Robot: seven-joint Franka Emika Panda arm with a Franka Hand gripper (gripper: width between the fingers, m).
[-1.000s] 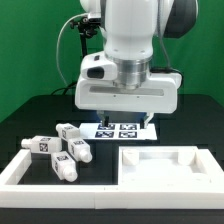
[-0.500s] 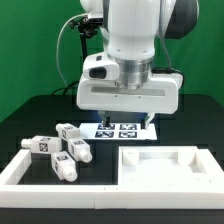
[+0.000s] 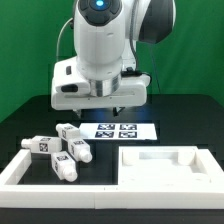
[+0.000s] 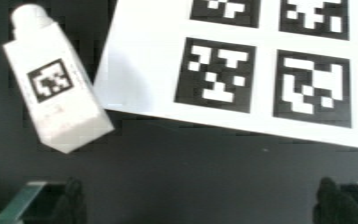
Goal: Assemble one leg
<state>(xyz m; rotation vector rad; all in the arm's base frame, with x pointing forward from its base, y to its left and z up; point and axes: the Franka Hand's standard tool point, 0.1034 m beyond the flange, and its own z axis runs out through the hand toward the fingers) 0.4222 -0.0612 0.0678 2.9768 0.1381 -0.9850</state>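
Exterior view: I log four legs (image 3: 68, 132) lower left; wrist view: fingers (image 4: 39, 203) spread, empty, leg apart from them.

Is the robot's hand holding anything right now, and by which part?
Nothing is held. The hand is open with nothing in it; a leg lies loose on the table beside the marker board.

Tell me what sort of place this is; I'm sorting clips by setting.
Probably a robotics lab bench: a white robot arm over a black tabletop, a plain green backdrop, and a thin flat white marker board plus small white plastic legs bearing black-and-white square tags.
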